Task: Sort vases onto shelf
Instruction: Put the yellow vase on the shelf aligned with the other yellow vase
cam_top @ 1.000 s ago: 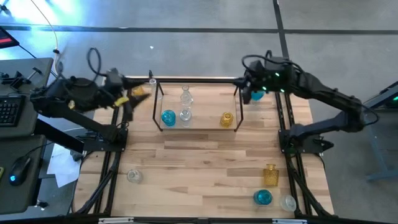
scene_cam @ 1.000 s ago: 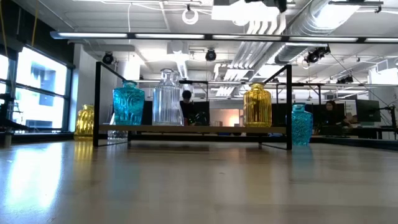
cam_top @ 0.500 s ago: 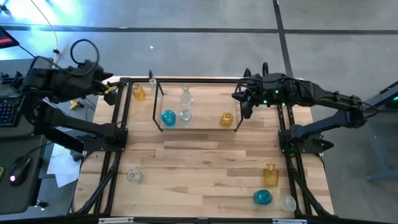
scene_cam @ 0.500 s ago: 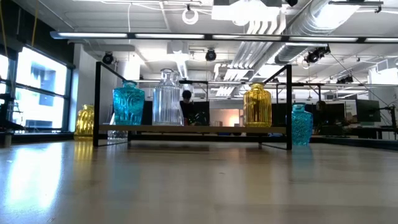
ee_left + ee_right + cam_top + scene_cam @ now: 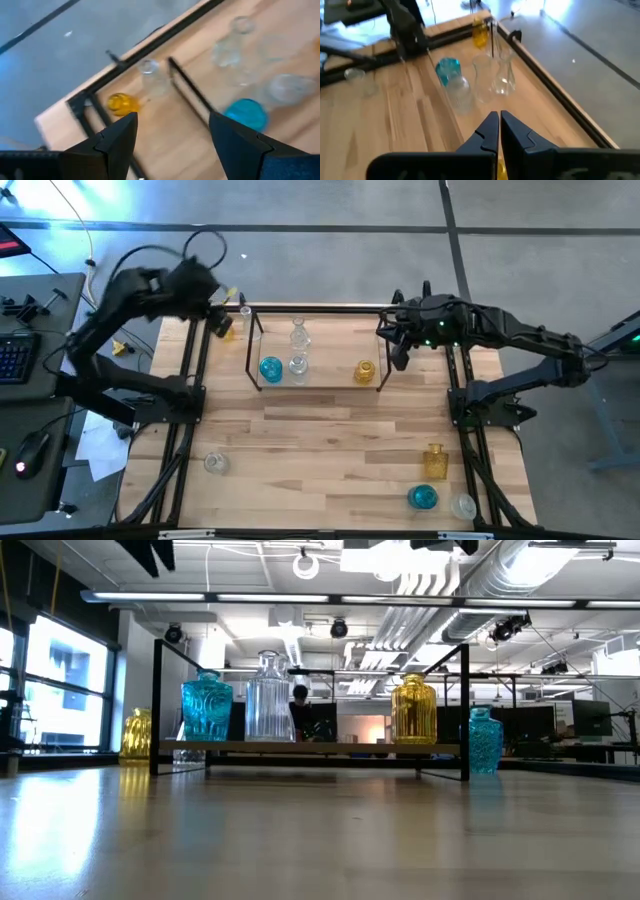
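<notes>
while clear of the shelf [image 5: 318, 350] edges: left hand [image 5: 172, 132] released, right hand [image 5: 499, 125] clenched empty.

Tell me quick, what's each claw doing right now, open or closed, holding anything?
Left claw: open, empty, above the table's far left corner.
Right claw: closed, holding nothing, near the shelf's right end.

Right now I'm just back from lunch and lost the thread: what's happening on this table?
Nothing is being held. The left gripper hangs open above the table's far left corner, over an amber vase and a clear vase outside the shelf. The right gripper is shut and empty beside the shelf's right end. The shelf holds a blue vase, two clear ones and an amber one. Four more vases wait along the near edge.
</notes>
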